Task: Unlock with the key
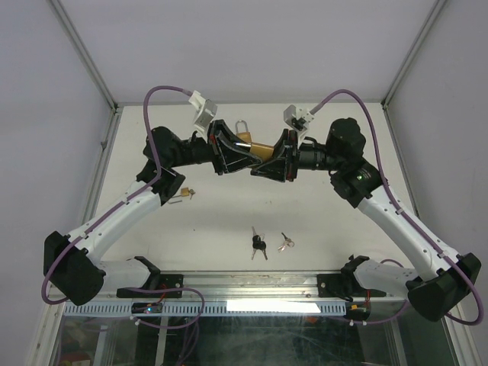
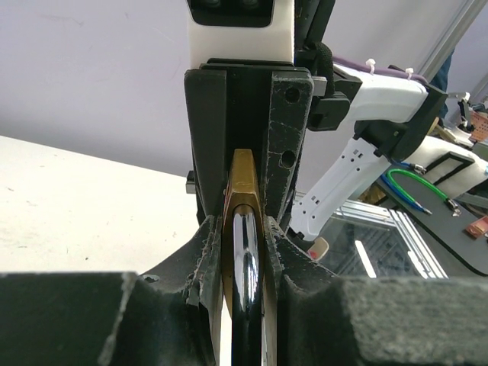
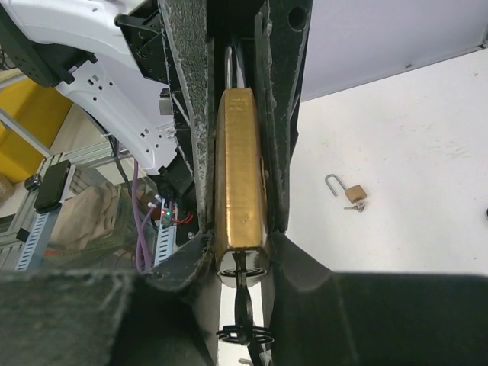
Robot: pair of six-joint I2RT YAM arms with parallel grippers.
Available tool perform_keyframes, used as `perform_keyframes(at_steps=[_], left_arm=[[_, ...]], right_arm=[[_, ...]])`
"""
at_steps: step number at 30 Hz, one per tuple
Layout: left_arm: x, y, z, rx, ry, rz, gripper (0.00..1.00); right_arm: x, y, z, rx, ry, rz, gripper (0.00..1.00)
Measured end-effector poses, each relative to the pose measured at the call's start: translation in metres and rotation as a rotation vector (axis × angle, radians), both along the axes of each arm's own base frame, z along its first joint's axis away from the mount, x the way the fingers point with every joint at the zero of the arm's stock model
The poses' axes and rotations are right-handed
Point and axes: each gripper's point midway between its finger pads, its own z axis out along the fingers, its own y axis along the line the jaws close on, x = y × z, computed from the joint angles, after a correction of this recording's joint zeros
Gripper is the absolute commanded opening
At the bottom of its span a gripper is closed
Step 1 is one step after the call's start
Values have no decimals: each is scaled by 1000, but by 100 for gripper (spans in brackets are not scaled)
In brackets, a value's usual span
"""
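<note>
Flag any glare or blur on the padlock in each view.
Top external: even light, padlock small and partly occluded. Left wrist: bright streak on its chrome shackle, near jaws soft. Right wrist: brass body sharp with a mild sheen, near jaws blurred.

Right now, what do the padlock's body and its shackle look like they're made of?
The padlock body looks like brass: a yellow-gold metal with a dull, brushed sheen. The shackle is probably chromed or polished steel: silvery and mirror-bright, with sharp reflections.
</note>
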Motion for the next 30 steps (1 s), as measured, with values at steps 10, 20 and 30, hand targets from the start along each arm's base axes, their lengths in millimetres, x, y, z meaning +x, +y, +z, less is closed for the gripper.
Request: perform_keyframes(at_steps=[10, 20, 30], left_arm=[[2, 5, 9, -24, -40, 31, 90], [23, 50, 3, 95, -430, 110, 78], [30, 46, -7, 181, -446, 56, 69]], right_arm=[[-1, -4, 7, 25, 44, 12, 0], [-3, -13, -3, 6, 167, 28, 0], [-12, -14, -7, -12, 214, 74, 0]])
